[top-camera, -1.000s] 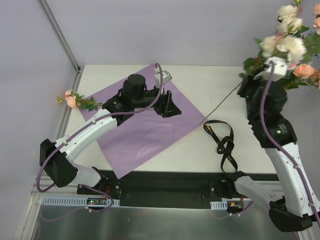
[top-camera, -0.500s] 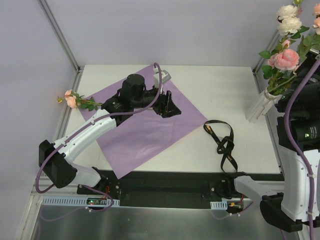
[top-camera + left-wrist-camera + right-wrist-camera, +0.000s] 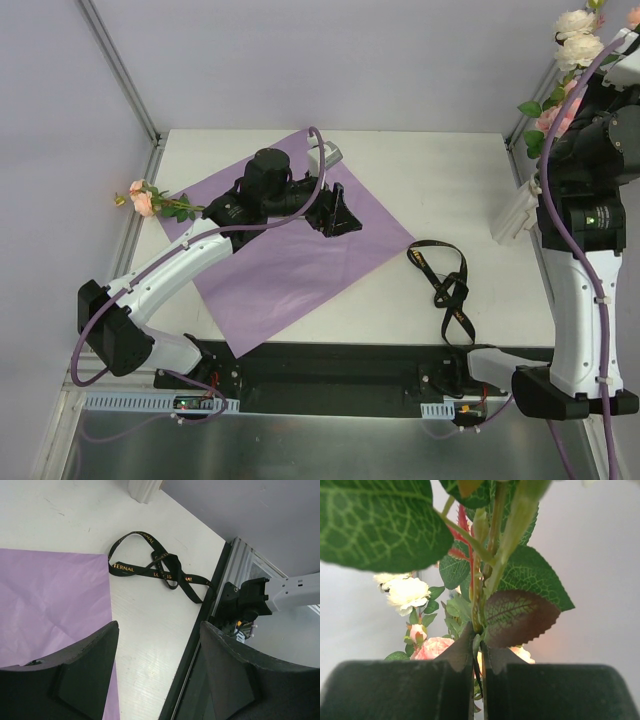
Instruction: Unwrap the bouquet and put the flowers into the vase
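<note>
**Right tool pinches a flower stem; left tool released over the paper**

Top view: the purple paper sheet (image 3: 290,250) lies flat on the left half of the white surface (image 3: 440,170), with the left tool (image 3: 336,213) above its far right part. A single rose sprig (image 3: 150,202) lies at the left edge of the surface, by the sheet's left corner. The black ribbon (image 3: 445,285) sits loose on the surface, right of the sheet and toward the near edge. The vase (image 3: 513,212) stands at the right edge, partly behind the raised right arm (image 3: 580,270). The flowers (image 3: 577,48) show above it, past the far right corner. The arm hides whether their stems reach into the vase.

Left wrist view: the left tool (image 3: 159,645) has its jaws apart with nothing between them. Below it are the sheet's edge (image 3: 55,595), the ribbon (image 3: 161,571) and the foot of the vase (image 3: 145,489).

Right wrist view: the right tool (image 3: 477,652) is clenched on a green stem of the flowers (image 3: 480,575), among leaves, with pink and cream blooms behind.
</note>
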Controlling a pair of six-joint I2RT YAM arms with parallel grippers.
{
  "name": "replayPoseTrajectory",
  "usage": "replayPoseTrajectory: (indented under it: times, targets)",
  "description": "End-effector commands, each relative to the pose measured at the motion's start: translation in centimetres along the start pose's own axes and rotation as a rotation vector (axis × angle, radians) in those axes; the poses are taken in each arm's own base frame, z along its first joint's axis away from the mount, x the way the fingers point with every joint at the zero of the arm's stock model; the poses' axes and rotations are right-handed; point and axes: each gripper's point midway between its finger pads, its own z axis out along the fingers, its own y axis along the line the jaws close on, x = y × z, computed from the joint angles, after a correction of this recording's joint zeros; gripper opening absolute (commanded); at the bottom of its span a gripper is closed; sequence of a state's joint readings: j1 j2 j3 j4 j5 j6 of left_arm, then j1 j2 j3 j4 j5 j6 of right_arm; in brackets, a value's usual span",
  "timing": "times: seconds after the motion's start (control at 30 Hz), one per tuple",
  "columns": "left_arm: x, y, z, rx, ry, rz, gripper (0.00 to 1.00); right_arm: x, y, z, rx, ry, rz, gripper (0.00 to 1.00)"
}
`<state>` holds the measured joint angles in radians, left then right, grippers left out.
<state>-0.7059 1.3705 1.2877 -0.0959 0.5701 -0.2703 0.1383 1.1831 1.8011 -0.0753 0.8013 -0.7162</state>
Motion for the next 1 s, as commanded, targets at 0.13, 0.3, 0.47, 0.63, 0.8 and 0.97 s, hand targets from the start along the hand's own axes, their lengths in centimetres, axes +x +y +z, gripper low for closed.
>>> replayPoseTrajectory:
  times: [0.13,0.3,0.47,0.63,0.8,0.97]
  targets:
    - [-1.5,-0.4,-0.3,0.005,-0.032,0.047,0.65,-2.8,-1.7,0.4,0.034,-0.083,0.046,0.01]
    - [-1.5,-0.3,-0.2,0.005,-0.031,0.048,0.65,-3.0,-1.5,0.6,0.034,-0.086,0.048,0.01]
    - [-1.2,-0.1,0.0,0.004,-0.022,0.043,0.65,-2.5,-1.5,0.4,0.029,-0.063,0.052,0.01]
    - [-1.1,0.0,0.2,0.005,-0.016,0.034,0.65,-1.4,-0.9,0.7,0.024,-0.051,0.032,0.01]
    - [-1.2,0.0,0.1,-0.001,-0.022,0.041,0.65,-0.4,-0.3,1.3,0.019,-0.046,0.039,0.01]
    - [-1.2,-0.1,0.1,0.003,-0.02,0.042,0.65,1.7,0.4,2.0,0.019,-0.014,0.047,0.01]
